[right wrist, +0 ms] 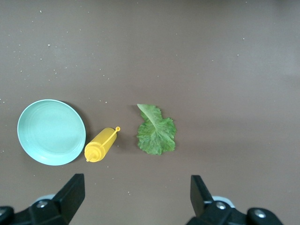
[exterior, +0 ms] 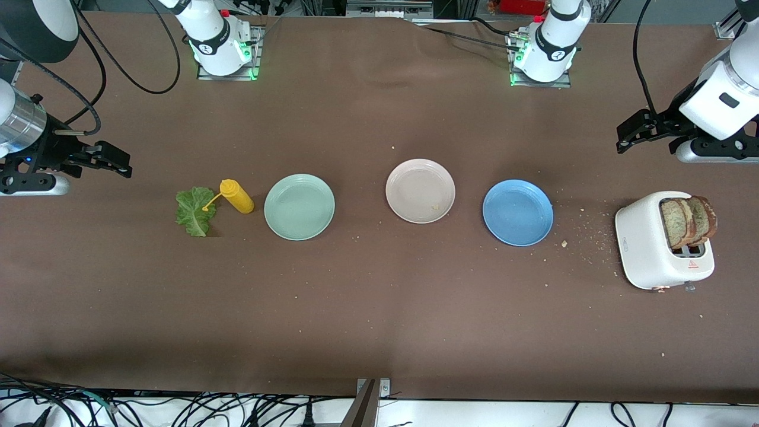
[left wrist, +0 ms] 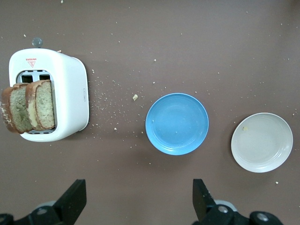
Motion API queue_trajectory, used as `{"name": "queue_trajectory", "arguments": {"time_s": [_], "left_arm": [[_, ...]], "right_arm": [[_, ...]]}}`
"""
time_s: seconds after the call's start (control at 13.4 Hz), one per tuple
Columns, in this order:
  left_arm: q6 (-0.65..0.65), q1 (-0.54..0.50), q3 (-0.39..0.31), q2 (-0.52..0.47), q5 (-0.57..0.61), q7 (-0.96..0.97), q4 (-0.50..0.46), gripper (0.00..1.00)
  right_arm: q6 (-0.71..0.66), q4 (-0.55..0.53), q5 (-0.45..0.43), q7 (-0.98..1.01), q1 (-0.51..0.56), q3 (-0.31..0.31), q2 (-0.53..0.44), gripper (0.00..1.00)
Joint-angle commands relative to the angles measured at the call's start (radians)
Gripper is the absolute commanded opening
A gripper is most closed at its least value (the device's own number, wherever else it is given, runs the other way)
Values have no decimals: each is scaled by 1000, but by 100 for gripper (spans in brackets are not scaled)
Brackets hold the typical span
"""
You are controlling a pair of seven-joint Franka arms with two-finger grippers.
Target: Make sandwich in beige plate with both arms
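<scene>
No assembly step had begun. The beige plate (exterior: 420, 190), round with a raised rim and a smooth matte face, sat at frame centre in the front view and held only a crumb or two. It lay between the mint-green plate (exterior: 299, 206) and the blue plate (exterior: 517, 212) on the brown, crumb-dusted tabletop (exterior: 379, 308).

The two bread slices (exterior: 688, 221), coarse wholegrain with darker crusts, stood upright in the slots of the white rounded toaster (exterior: 663, 247) at the frame's right. The lettuce leaf (exterior: 195, 210), ruffled and veined, lay flat at the frame's left, touching the nozzle of a yellow squeeze bottle (exterior: 237, 197) lying on its side.

The left end effector (left wrist: 138, 199) hung at the upper right of the front view, its fingers spread wide and holding nothing. The right end effector (right wrist: 136, 197) hung at the left edge, likewise wide and empty. Both arms appeared to be waiting.

Judged from this layout, the step in hand was the first bread pick. The next move called for the left end effector to descend over the toaster, close across one slice's faces, and lift straight up. The crumbly bread likely required a light grip.
</scene>
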State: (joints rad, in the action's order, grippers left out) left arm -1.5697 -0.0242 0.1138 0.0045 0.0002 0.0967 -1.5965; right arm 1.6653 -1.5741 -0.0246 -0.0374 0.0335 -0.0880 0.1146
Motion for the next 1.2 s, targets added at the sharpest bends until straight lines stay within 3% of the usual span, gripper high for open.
{"name": "queue_trajectory", "arguments": {"time_s": [0.0,1.12], "left_arm": [[19,-2,6,12,4,3,30,100],[25,-2,6,12,4,3,30,100]], "right_arm": [[-7,28,17,13,2,-1,13,100],[-7,31,20,-2,2,-1,30,100]]}}
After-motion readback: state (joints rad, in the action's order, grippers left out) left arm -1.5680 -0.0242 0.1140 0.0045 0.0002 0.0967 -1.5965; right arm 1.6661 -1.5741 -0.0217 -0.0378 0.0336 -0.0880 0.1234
